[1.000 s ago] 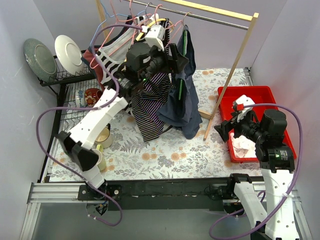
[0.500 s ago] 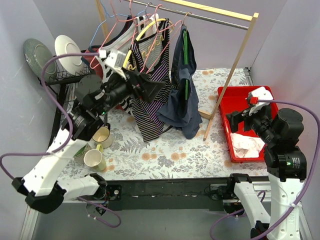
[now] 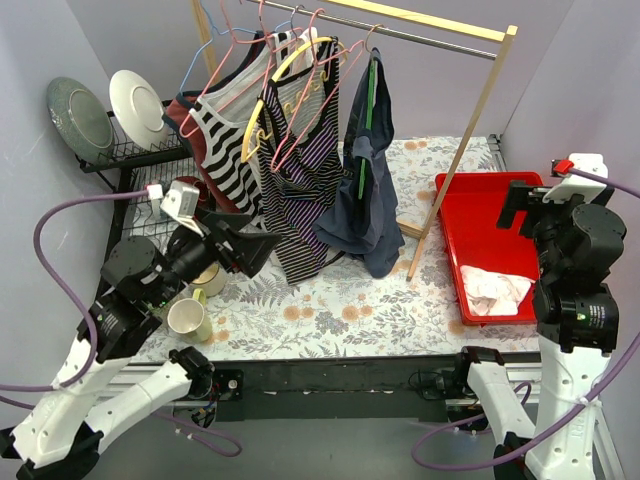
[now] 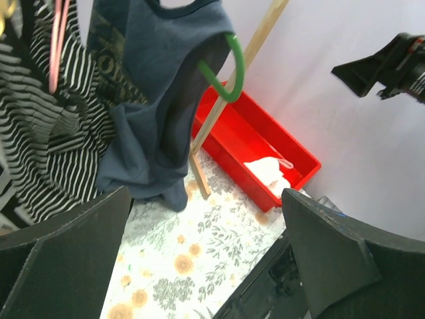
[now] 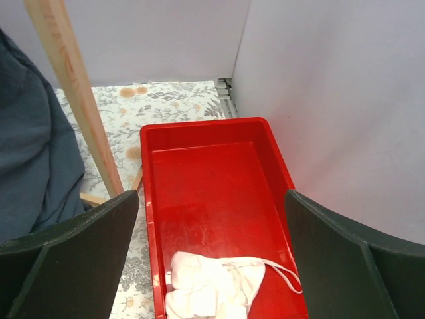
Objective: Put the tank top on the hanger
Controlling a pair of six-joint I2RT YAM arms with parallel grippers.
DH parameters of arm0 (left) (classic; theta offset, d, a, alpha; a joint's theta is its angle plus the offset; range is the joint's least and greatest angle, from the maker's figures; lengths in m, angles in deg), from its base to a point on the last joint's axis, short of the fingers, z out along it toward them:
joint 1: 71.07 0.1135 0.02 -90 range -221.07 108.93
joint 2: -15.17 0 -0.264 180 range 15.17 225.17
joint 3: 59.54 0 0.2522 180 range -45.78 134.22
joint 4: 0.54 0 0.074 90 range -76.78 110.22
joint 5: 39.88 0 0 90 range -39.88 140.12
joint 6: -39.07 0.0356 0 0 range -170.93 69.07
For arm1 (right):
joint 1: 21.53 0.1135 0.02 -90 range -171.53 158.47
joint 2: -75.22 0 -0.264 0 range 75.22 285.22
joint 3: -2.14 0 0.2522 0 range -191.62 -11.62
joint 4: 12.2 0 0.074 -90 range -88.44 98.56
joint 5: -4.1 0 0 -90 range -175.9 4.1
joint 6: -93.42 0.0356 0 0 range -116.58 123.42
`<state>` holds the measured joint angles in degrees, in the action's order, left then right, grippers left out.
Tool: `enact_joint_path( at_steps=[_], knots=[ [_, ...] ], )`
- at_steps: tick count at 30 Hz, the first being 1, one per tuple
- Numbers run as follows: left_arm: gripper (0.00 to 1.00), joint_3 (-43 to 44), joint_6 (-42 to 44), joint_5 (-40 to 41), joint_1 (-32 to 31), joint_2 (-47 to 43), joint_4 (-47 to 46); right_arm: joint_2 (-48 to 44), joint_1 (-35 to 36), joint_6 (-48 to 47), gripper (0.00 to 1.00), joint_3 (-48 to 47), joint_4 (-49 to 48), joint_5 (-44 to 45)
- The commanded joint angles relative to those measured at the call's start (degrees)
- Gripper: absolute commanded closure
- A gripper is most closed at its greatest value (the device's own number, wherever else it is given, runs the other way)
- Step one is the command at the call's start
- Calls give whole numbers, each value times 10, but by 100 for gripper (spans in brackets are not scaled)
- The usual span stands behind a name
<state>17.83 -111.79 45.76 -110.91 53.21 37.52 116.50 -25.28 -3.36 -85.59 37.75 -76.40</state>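
The navy tank top (image 3: 365, 205) hangs on the green hanger (image 3: 369, 95), which is hooked on the metal rail. In the left wrist view the tank top (image 4: 149, 100) drapes over the green hanger (image 4: 228, 76), whose curved end shows through an armhole. My left gripper (image 3: 252, 248) is open and empty, to the left of the clothes; in its own view (image 4: 206, 266) it is well apart from the top. My right gripper (image 3: 520, 205) is open and empty, raised above the red bin; its own view (image 5: 212, 266) shows the tank top's edge (image 5: 26, 166) at the left.
A purple-striped top (image 3: 300, 170) and a black-and-white striped top (image 3: 222, 135) hang left of the tank top on yellow and pink hangers. A red bin (image 3: 455, 215) holds a white cloth (image 3: 495, 292). The rack's wooden post (image 3: 462, 150) slants beside it. Mugs (image 3: 188, 318) and a dish rack (image 3: 140, 150) stand at the left.
My left arm has drawn back from the rail, down and to the left towards the near edge. My right arm has lifted and moved right, still over the bin. The tank top stays hanging.
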Motion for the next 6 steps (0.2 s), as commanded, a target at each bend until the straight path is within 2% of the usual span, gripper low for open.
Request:
enact_joint_path(
  at_steps=[1,6],
  knots=[
    [2,-19,2,55,-1,-32,51,2,-14,9,2,-26,-28,21],
    [2,-37,4,86,-1,-76,75,6,-27,13,1,-31,-24,6]
  ],
)
